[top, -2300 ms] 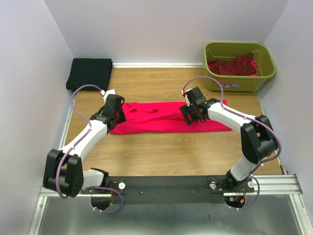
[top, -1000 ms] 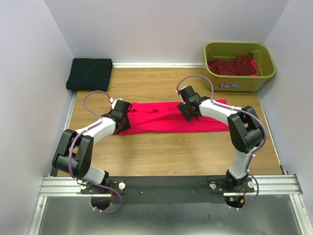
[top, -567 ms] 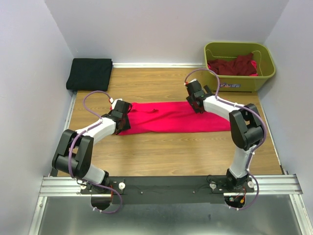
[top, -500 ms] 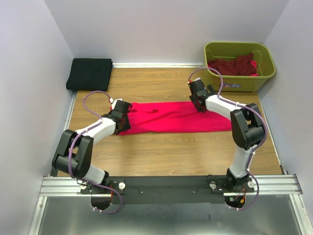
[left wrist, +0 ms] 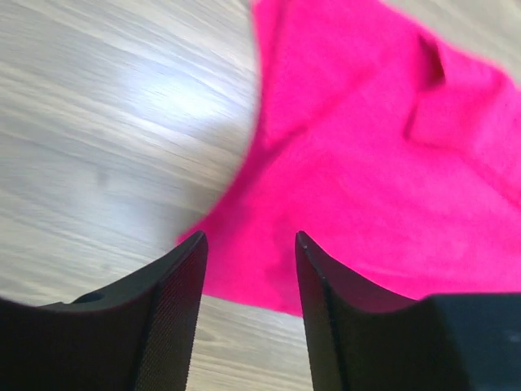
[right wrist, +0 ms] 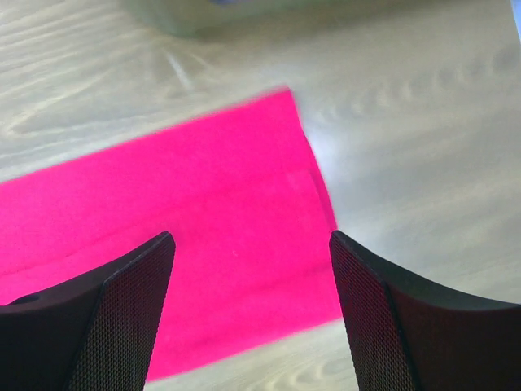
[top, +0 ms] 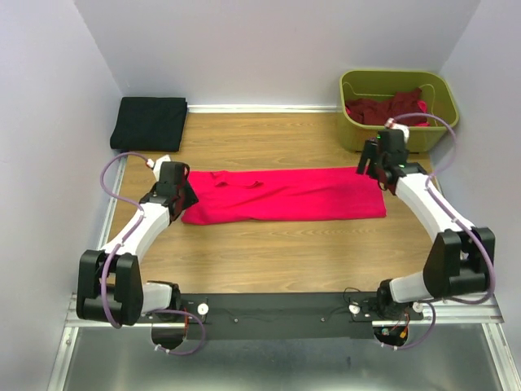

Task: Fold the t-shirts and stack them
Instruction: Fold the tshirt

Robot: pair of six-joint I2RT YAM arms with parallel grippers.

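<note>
On the wooden table (top: pixel 269 252), the bright pink-red cloth t-shirt (top: pixel 285 194) is lying half-folded, left gripper (left wrist: pixel 248 240) & right gripper (right wrist: pixel 252 240) hovering open, empty; black folded cloth t-shirt (top: pixel 149 122) done, dark maroon t-shirts (top: pixel 391 108) waiting in olive-green plastic tub (top: pixel 352 130).

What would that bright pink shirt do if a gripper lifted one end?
The pink shirt would probably sag limply, since it lies flat as thin, creased cloth. Pushed on the smooth table, it would likely bunch up.

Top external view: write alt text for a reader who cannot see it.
A bright pink t-shirt lies as a long band across a wooden table, the open left gripper at its left end and the open right gripper at its right end. A folded black t-shirt sits far left; an olive tub holding maroon t-shirts sits far right.
</note>
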